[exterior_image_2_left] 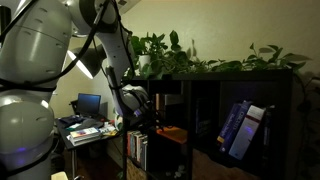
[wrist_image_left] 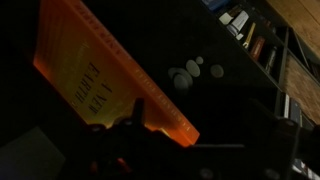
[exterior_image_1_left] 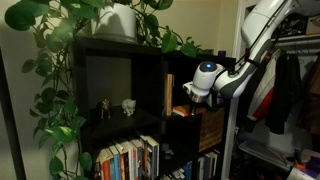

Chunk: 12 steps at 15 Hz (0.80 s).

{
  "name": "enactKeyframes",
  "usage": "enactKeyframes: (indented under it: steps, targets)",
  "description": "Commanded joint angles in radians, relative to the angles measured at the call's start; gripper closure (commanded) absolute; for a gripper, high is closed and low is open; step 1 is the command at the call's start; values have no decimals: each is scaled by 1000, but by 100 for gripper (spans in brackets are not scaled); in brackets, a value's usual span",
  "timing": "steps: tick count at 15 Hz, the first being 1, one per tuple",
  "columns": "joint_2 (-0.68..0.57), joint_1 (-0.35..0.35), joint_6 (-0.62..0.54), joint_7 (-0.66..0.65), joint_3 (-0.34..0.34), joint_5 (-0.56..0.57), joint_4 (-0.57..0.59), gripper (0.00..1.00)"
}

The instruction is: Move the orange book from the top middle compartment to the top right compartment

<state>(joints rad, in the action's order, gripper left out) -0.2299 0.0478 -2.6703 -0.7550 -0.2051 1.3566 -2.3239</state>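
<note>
Wrist view: orange book [wrist_image_left: 90, 70] tilted, cover toward camera, inside top middle compartment [exterior_image_1_left: 182, 62]. Step in hand, by judgement: approach for grasp. Advise: set fingers astride thin lower edge, seat deep before closing, keep clear of cubby walls — destination is top right compartment [exterior_image_2_left: 215, 108]. Gripper [wrist_image_left: 112, 138] at book's edge — jaws fully apart, nothing held; contact not discernible.

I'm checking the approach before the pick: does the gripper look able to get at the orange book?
Probably yes: the gripper is open at the mouth of the top middle compartment, and in the wrist view the orange book lies right before it with nothing between.
</note>
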Motion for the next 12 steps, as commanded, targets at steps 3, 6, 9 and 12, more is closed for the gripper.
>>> enactKeyframes:
  steps: [3,6,9,12]
  targets:
    - [-82,13,8,-96,21,193,91,0]
    - [-103,15,19,-111,21,266,116,0]
    - [-115,12,23,-132,19,325,124,0]
    - [-114,9,29,-137,18,363,119,33]
